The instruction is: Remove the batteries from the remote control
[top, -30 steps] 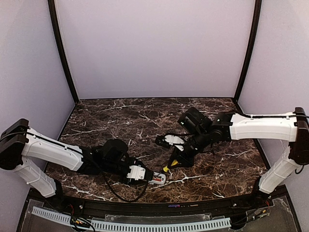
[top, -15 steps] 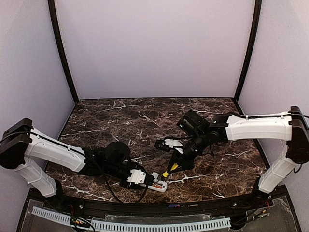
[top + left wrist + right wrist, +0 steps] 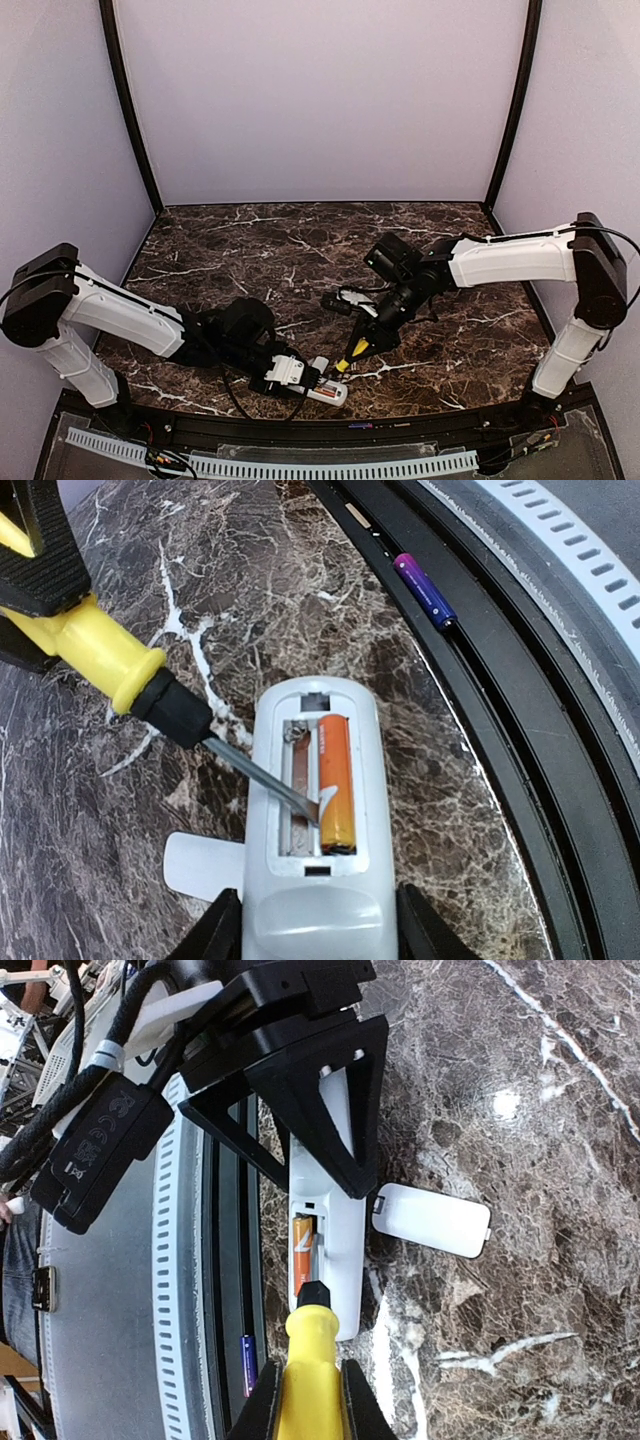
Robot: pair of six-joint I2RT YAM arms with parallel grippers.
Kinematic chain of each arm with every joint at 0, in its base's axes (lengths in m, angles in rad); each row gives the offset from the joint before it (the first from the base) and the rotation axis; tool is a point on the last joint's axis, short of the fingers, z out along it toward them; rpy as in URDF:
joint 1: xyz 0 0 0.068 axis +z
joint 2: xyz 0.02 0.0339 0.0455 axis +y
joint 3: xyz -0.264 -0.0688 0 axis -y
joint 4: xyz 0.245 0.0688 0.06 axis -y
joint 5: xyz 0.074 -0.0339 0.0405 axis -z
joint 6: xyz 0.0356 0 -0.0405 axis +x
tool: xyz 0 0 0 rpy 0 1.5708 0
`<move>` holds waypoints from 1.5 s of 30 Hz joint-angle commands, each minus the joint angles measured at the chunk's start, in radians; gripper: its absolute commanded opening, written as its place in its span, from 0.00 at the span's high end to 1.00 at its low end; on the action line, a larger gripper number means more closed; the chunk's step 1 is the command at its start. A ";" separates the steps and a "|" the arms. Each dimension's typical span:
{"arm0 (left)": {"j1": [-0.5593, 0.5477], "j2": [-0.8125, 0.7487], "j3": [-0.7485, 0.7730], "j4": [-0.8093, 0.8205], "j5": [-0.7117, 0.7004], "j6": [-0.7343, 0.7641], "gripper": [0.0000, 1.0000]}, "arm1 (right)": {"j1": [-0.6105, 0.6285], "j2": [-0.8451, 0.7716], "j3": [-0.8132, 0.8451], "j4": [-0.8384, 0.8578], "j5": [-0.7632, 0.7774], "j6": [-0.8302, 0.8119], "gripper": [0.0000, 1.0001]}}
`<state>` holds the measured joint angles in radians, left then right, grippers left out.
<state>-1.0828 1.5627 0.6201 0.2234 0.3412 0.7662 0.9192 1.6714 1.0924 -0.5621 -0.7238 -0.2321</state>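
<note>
The white remote control (image 3: 315, 880) lies back-up near the table's front edge, its battery recess uncovered. My left gripper (image 3: 315, 935) is shut on its near end, one finger on each side. One orange battery (image 3: 337, 780) sits in the right slot, and the slot beside it is empty. My right gripper (image 3: 310, 1410) is shut on a yellow-handled screwdriver (image 3: 312, 1360). The tool's flat metal tip (image 3: 312, 802) rests in the recess against the battery's side. From above, the remote (image 3: 326, 390) and the screwdriver (image 3: 347, 356) meet between the left gripper (image 3: 303, 381) and the right gripper (image 3: 365, 338).
The small white cover piece (image 3: 200, 865) lies flat on the marble right beside the remote. A purple cylindrical cell (image 3: 425, 590) rests in the black channel along the table's front edge (image 3: 400, 425). A slotted white cable tray (image 3: 180, 1260) runs just beyond the channel.
The left gripper carried the remote toward the front edge. The right gripper came down with the screwdriver, whose tip now sits in the recess.
</note>
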 commanded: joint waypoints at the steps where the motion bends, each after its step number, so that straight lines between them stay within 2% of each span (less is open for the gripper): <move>1: 0.009 0.010 0.023 0.081 -0.044 -0.015 0.99 | 0.000 0.061 -0.011 0.002 -0.090 -0.022 1.00; 8: 0.009 0.030 0.023 0.090 -0.046 -0.016 1.00 | -0.065 0.132 0.000 0.010 -0.119 0.015 1.00; 18: 0.009 0.049 0.029 0.097 -0.059 -0.016 1.00 | -0.082 0.201 -0.004 0.008 -0.109 0.078 1.00; 45: 0.009 0.027 0.036 0.086 -0.079 -0.011 1.00 | -0.113 0.228 -0.016 0.028 0.093 0.482 1.00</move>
<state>-1.0821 1.6176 0.6205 0.2367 0.3214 0.7364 0.8097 1.8553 1.1122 -0.5255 -0.8986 0.1562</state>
